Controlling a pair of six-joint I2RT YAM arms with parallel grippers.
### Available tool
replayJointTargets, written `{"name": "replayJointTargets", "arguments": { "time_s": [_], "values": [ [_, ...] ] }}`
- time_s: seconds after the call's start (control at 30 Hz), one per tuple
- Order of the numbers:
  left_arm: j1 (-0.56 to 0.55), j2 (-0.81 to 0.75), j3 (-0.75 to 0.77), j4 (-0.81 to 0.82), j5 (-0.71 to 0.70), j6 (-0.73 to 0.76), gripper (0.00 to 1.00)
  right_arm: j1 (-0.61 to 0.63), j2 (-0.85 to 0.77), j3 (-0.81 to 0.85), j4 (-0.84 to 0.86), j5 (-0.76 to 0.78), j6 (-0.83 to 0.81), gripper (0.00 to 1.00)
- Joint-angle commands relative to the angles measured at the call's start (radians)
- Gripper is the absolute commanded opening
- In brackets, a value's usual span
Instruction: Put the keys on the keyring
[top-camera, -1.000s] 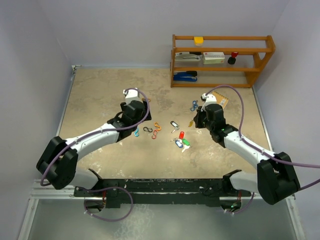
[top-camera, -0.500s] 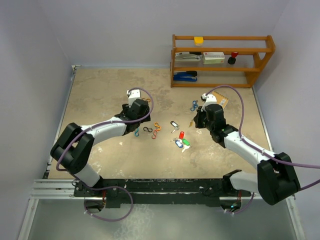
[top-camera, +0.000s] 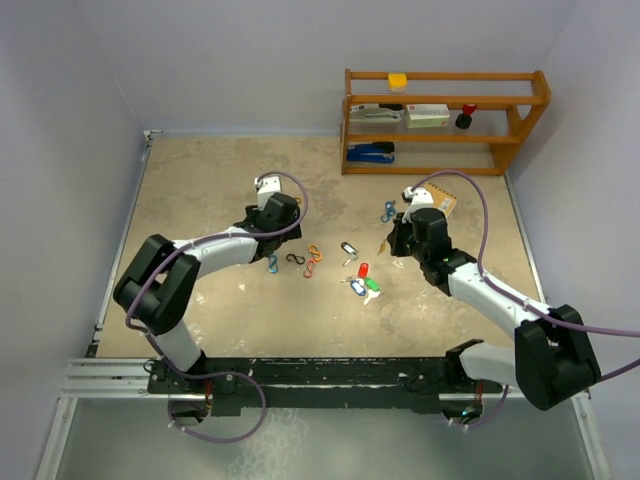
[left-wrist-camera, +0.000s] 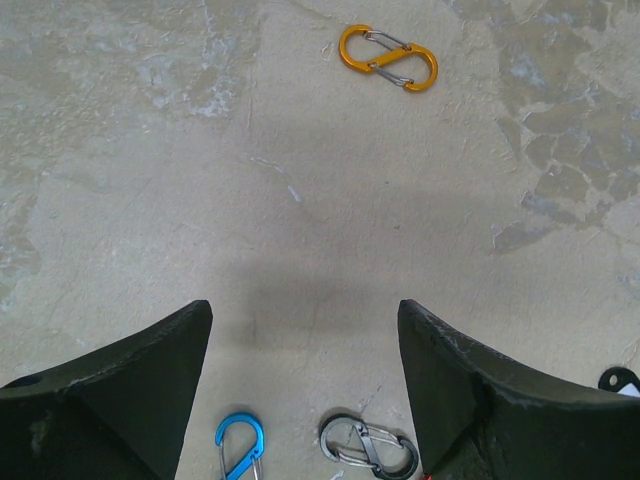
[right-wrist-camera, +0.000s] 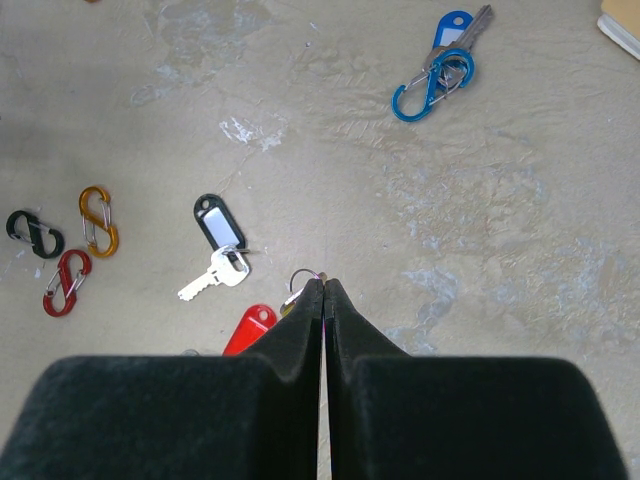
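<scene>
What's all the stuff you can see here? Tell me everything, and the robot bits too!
keys: at least five, tags black-and-white, red, green, blue; mid-table, one blue farther back on a blue clip
loose S-clips: five, blue, black, two orange, red; left of the keys
shelf: one, wooden, far right, with small items
tan pad: one, by the right arm
table: one, beige
left gripper: open, above the clips
right gripper: shut, near the keys
</scene>
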Motion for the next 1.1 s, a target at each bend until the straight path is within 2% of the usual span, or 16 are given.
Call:
{"name": "replayJointTargets", "arguments": {
  "time_s": [0.0, 0.17, 0.57, 1.07],
  "values": [
    [0.031, 0.053, 0.056, 0.074, 0.047, -0.014, 0.72, 0.006, -0.035, 0.012, 0.031, 0.008, -0.017, 0.0],
    [0.051, 0.14, 0.114, 0.121, 0.104, -0.011, 0.72, 0.006, -0.043, 0.006, 0.027, 0.011, -0.019, 0.0],
    [0.096, 0.279, 0.239, 0.161, 0.136, -0.002, 0.73, 0.006, -0.057, -0.002, 0.019, 0.021, -0.018, 0.0],
    [0.134, 0.4, 0.323, 0.251, 0.3, -0.037, 0.73, 0.006, -0.05, -0.002, 0.019, 0.033, -0.014, 0.0]
  ]
}}
